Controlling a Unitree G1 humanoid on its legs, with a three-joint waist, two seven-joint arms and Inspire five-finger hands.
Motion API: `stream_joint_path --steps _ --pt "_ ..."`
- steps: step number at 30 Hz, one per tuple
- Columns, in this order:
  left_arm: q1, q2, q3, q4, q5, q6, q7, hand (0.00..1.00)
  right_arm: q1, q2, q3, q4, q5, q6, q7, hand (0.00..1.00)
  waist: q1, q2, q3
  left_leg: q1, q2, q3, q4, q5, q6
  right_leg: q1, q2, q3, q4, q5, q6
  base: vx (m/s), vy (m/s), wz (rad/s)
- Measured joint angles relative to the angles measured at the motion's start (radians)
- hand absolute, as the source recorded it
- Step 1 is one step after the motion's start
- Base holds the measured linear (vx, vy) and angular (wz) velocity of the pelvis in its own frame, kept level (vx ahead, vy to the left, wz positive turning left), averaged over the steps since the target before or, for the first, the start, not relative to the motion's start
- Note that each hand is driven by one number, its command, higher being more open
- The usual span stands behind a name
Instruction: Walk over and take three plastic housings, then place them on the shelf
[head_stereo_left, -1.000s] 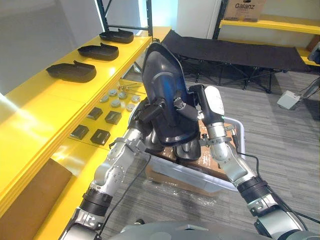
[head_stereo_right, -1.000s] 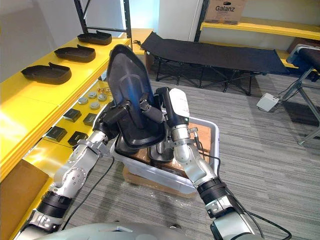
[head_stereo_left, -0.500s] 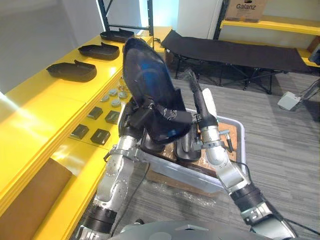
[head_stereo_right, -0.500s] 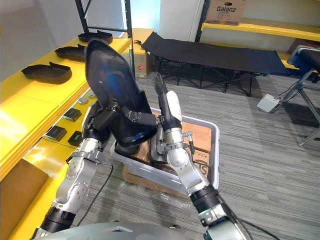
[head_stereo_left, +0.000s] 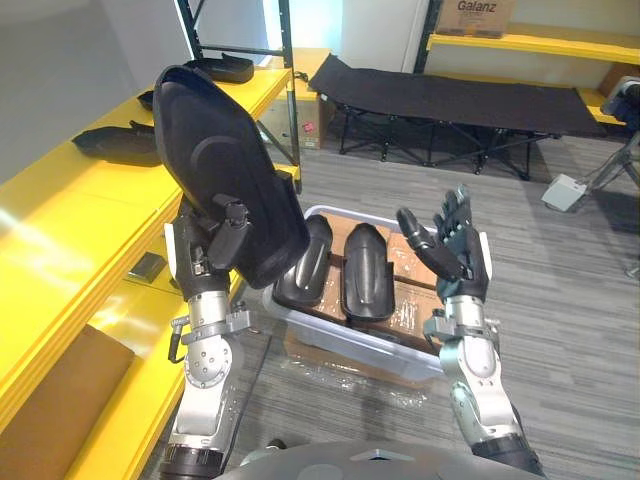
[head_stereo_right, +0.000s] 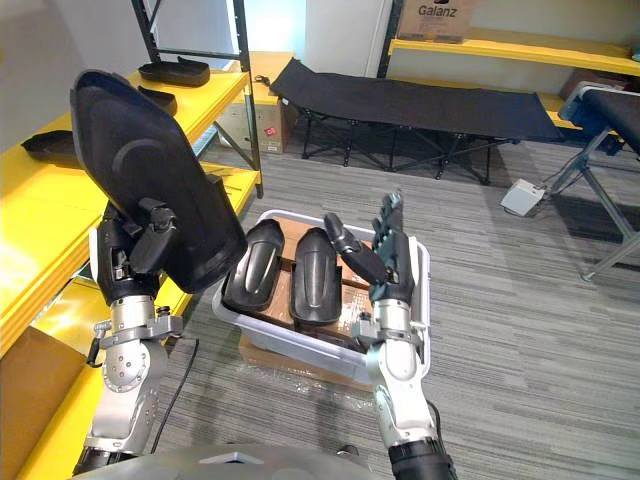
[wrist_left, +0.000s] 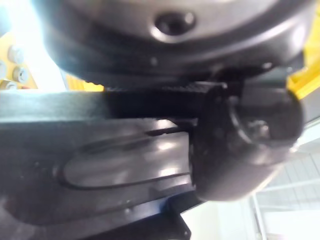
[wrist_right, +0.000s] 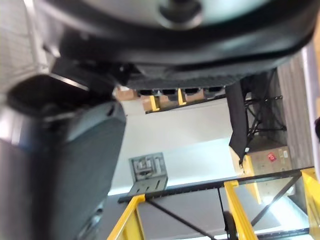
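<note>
The left hand is closed on a large black plastic housing and holds it upright, just beside the yellow shelf. Its thumb presses on the front face, and the other fingers are hidden behind the housing. The right hand is raised with the fingers spread wide, holding nothing, above the right side of a pale plastic bin. In the bin two more housings lie side by side on cardboard, the left one partly covered by the held housing. On the shelf lie other housings, one mostly hidden behind the held one
</note>
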Motion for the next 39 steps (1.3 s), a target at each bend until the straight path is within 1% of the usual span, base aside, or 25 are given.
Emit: stream_joint_path --steps 4,6,8,10,12,14,15,18,19,20,21,22,23,24,25,26,28,29,32,34,35,36,37,39 --pt "0.026 -0.006 0.019 -0.007 -0.010 -0.021 -0.008 0.00 0.068 0.001 -0.055 0.000 0.000 0.004 0.004 1.00 -0.009 0.000 0.000 0.003 0.002 0.020 0.000 -0.006 -0.003 -0.010 0.002 0.020 0.000 0.000 0.000 0.04 0.010 -0.15" --pt "0.042 -0.014 0.028 -0.023 -0.015 -0.021 -0.026 0.00 0.099 0.001 -0.091 0.006 0.000 0.011 0.007 1.00 -0.013 -0.002 0.001 0.003 0.002 0.023 0.000 -0.008 -0.003 -0.011 0.002 0.022 0.000 0.000 0.000 0.03 0.013 -0.05" --pt "0.070 -0.015 0.047 -0.059 -0.041 -0.021 -0.036 0.00 0.100 0.001 -0.097 0.014 0.000 0.013 0.020 1.00 -0.025 -0.001 0.002 0.005 0.002 0.031 0.000 -0.011 -0.004 -0.015 0.002 0.031 0.000 0.000 0.000 0.02 0.013 -0.11" --pt "0.074 -0.015 0.061 -0.077 -0.053 -0.021 -0.038 0.00 0.100 0.002 -0.095 0.016 0.002 0.014 0.031 1.00 -0.026 -0.001 0.002 0.006 0.003 0.033 0.000 -0.012 -0.004 -0.015 0.003 0.033 0.000 0.000 0.000 0.01 0.005 -0.04" --pt "0.076 -0.015 0.079 -0.088 -0.052 -0.021 -0.033 0.00 0.094 0.001 -0.090 0.026 0.020 0.014 0.062 1.00 -0.022 -0.001 0.002 0.006 0.003 0.032 0.000 -0.012 -0.004 -0.014 0.003 0.031 0.000 0.000 0.000 0.00 0.005 0.03" --pt "0.082 -0.016 0.104 -0.107 -0.050 -0.021 -0.016 0.00 0.086 0.000 -0.071 0.048 0.038 0.015 0.097 1.00 -0.013 0.001 0.006 0.001 0.003 0.019 0.000 -0.016 -0.004 -0.011 0.003 0.018 0.000 -0.001 0.000 -0.01 0.011 0.15" --pt "0.094 -0.016 0.117 -0.122 -0.051 -0.019 -0.005 0.00 0.082 0.000 -0.058 0.067 0.056 0.024 0.122 1.00 -0.003 0.001 0.006 -0.002 0.003 0.003 0.000 -0.018 -0.006 -0.006 0.003 0.005 0.000 -0.004 0.000 0.00 0.011 0.38" --pt "0.135 -0.023 0.160 -0.157 -0.051 -0.014 0.014 0.00 0.063 -0.005 -0.016 0.105 0.062 0.044 0.159 1.00 0.010 0.001 0.008 -0.031 0.000 -0.064 0.000 -0.013 -0.004 0.009 0.001 -0.061 0.000 -0.016 0.004 0.01 0.007 0.65" --pt "0.164 -0.041 0.192 -0.174 -0.053 -0.014 0.012 0.00 0.047 -0.009 0.016 0.110 0.047 0.057 0.170 1.00 0.031 0.001 0.014 -0.048 -0.001 -0.109 0.000 -0.005 -0.002 0.020 0.002 -0.106 0.000 -0.022 0.006 0.02 0.002 0.86" --pt "0.179 -0.049 0.203 -0.181 -0.053 -0.014 0.010 0.00 0.037 -0.010 0.030 0.116 0.033 0.059 0.172 1.00 0.036 0.000 0.018 -0.054 -0.002 -0.129 0.000 0.001 -0.005 0.027 0.002 -0.128 0.001 -0.026 0.006 0.02 0.003 1.04" --pt "0.206 -0.065 0.226 -0.188 -0.054 -0.014 0.006 0.00 0.013 -0.012 0.058 0.132 -0.004 0.066 0.173 1.00 0.053 0.000 0.029 -0.061 -0.002 -0.157 0.000 0.008 0.000 0.046 0.000 -0.169 0.005 -0.034 0.008 0.02 0.009 0.81" --pt "0.220 -0.068 0.236 -0.188 -0.055 -0.014 0.003 0.00 0.001 -0.014 0.065 0.137 -0.016 0.073 0.173 1.00 0.060 -0.001 0.030 -0.070 -0.001 -0.164 0.000 0.005 0.003 0.054 -0.002 -0.192 0.005 -0.038 0.009 0.02 0.033 1.09" --pt "0.239 -0.067 0.251 -0.188 -0.073 -0.014 -0.011 0.00 -0.021 -0.019 0.086 0.143 -0.049 0.082 0.174 1.00 0.071 -0.005 0.041 -0.088 0.013 -0.121 0.019 -0.008 0.012 0.074 -0.006 -0.250 0.006 -0.044 0.013 0.02 0.034 1.28" --pt "0.239 -0.066 0.254 -0.188 -0.103 -0.014 -0.036 0.00 -0.034 -0.025 0.088 0.142 -0.077 0.082 0.169 1.00 0.070 -0.004 0.056 -0.114 0.045 -0.030 0.073 -0.019 0.017 0.097 -0.008 -0.312 0.010 -0.045 0.013 0.02 0.043 1.91" --pt "0.238 -0.066 0.247 -0.187 -0.126 -0.015 -0.064 0.00 -0.046 -0.051 0.087 0.142 -0.102 0.084 0.163 1.00 0.063 0.004 0.071 -0.144 0.095 0.087 0.152 -0.019 0.023 0.119 -0.013 -0.390 0.032 -0.050 0.013 0.01 0.048 1.96" --pt "0.238 -0.066 0.244 -0.187 -0.133 -0.015 -0.081 0.00 -0.052 -0.075 0.087 0.142 -0.119 0.087 0.152 1.00 0.061 0.010 0.075 -0.160 0.112 0.140 0.182 -0.010 0.023 0.132 -0.025 -0.437 0.058 -0.062 0.016 0.02 0.131 1.74" --pt "0.238 -0.059 0.246 -0.187 -0.137 -0.019 -0.090 0.00 -0.066 -0.088 0.084 0.141 -0.117 0.094 0.139 1.00 0.077 0.007 0.088 -0.159 0.080 0.111 0.182 -0.009 0.033 0.145 -0.064 -0.478 0.113 -0.088 0.029 0.04 0.230 0.90" --pt "0.237 -0.052 0.251 -0.187 -0.142 -0.019 -0.084 0.00 -0.069 -0.081 0.083 0.141 -0.116 0.093 0.139 1.00 0.081 0.004 0.089 -0.158 0.068 0.107 0.179 -0.012 0.039 0.146 -0.073 -0.478 0.124 -0.091 0.033 0.04 0.196 0.34" --pt "0.235 -0.048 0.255 -0.187 -0.151 -0.019 -0.082 0.00 -0.064 -0.068 0.082 0.140 -0.117 0.092 0.144 1.00 0.080 0.002 0.090 -0.154 0.035 0.112 0.165 -0.018 0.055 0.144 -0.100 -0.469 0.128 -0.092 0.033 0.02 0.112 0.01" --pt "0.233 -0.048 0.234 -0.187 -0.165 -0.019 -0.091 0.00 -0.041 -0.067 0.080 0.140 -0.120 0.092 0.141 1.00 0.072 0.002 0.091 -0.156 0.023 0.095 0.165 -0.022 0.063 0.145 -0.106 -0.421 0.128 -0.094 0.029 0.01 0.111 0.15" --pt "0.225 -0.045 0.221 -0.186 -0.165 -0.019 -0.107 0.00 -0.012 -0.064 0.076 0.131 -0.118 0.092 0.138 1.00 0.056 -0.003 0.094 -0.157 0.012 0.068 0.154 -0.020 0.068 0.151 -0.105 -0.395 0.129 -0.111 0.006 -0.02 0.084 0.57" --pt "0.218 -0.041 0.202 -0.185 -0.164 -0.019 -0.117 0.00 0.015 -0.063 0.068 0.125 -0.118 0.091 0.137 1.00 0.044 -0.009 0.096 -0.158 -0.003 0.039 0.132 -0.011 0.078 0.158 -0.105 -0.393 0.133 -0.136 -0.005 -0.03 0.054 0.70" --pt "0.216 -0.038 0.192 -0.184 -0.163 -0.019 -0.122 0.00 0.026 -0.063 0.062 0.123 -0.118 0.090 0.136 1.00 0.041 -0.012 0.098 -0.159 -0.012 0.025 0.119 -0.002 0.081 0.160 -0.105 -0.390 0.136 -0.154 -0.003 -0.03 0.009 0.56" --pt "0.218 -0.037 0.187 -0.175 -0.163 -0.019 -0.130 0.00 0.028 -0.064 0.055 0.123 -0.118 0.090 0.134 1.00 0.042 -0.007 0.103 -0.161 -0.018 0.007 0.103 0.010 0.076 0.161 -0.104 -0.391 0.148 -0.171 0.010 -0.04 -0.031 0.34"
